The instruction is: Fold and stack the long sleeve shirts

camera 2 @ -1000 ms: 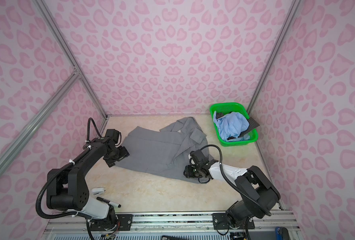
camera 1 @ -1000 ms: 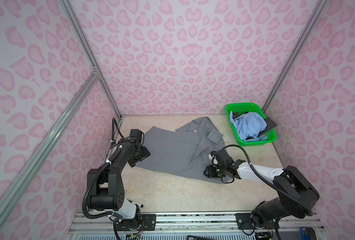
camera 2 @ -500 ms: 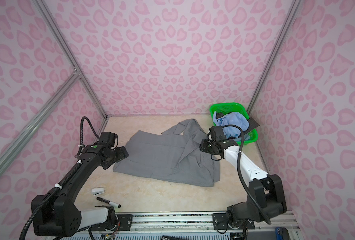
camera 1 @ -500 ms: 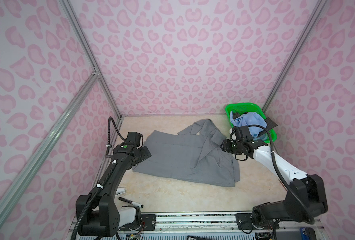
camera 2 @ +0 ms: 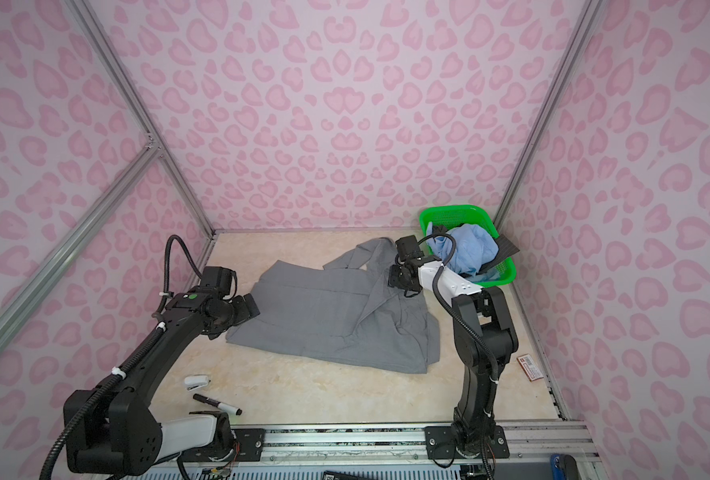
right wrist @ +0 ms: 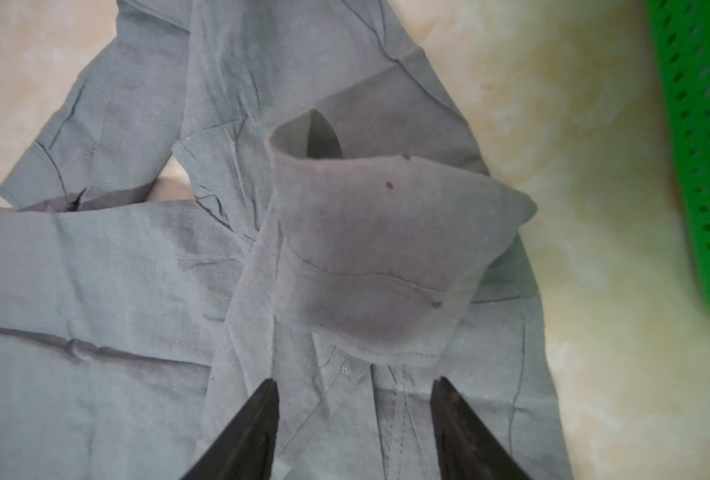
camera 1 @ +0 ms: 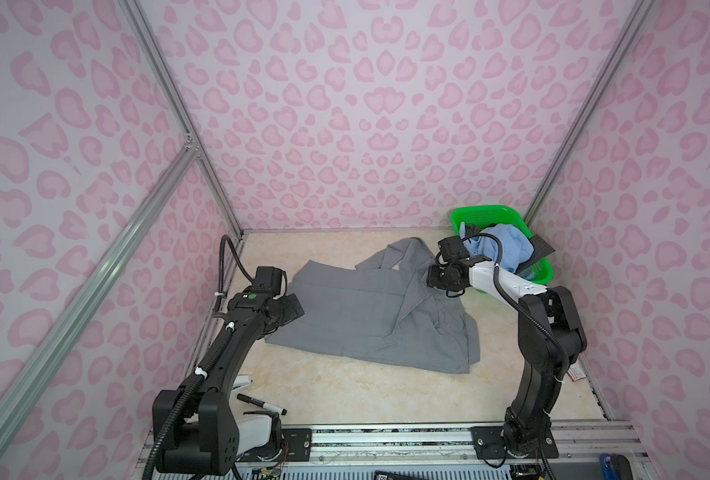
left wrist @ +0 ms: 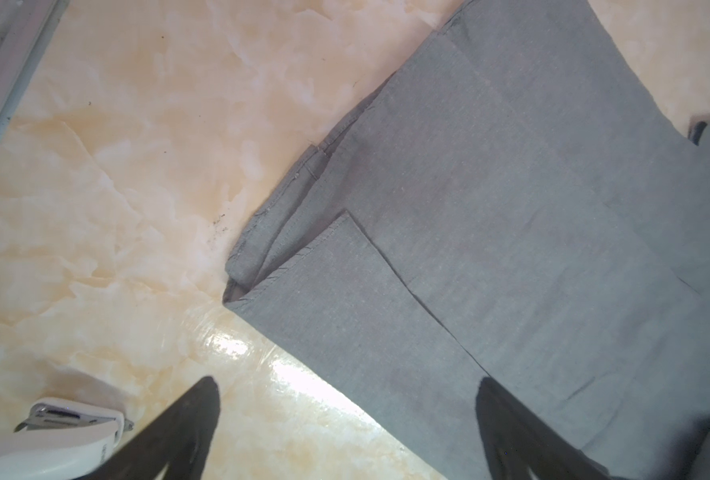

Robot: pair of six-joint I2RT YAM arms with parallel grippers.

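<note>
I see the grey shirt (camera 1: 357, 316) spread on the table (camera 1: 345, 395) just beside the green basket (camera 1: 490, 212), which holds a light blue shirt (camera 1: 507, 245). My left gripper (left wrist: 347, 382) is wide open and empty at the grey shirt's edge farthest from the basket. My right gripper (right wrist: 353, 380) is partly open over the end nearest the basket, with nothing pinched.

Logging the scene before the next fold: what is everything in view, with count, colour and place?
grey shirt: 1, mid-grey, spread across the table's middle
basket: 1, green, back right corner
blue shirt: 1, light blue, in the basket
dark cloth: 1, charcoal, over the basket's rim
marker: 1, black, front left
stapler: 1, white, beside the marker
label: 1, red-white, right edge
table: 1, beige marbled
left tool: 1, black, open, shirt's left edge
right tool: 1, black, open, over a sleeve end
</note>
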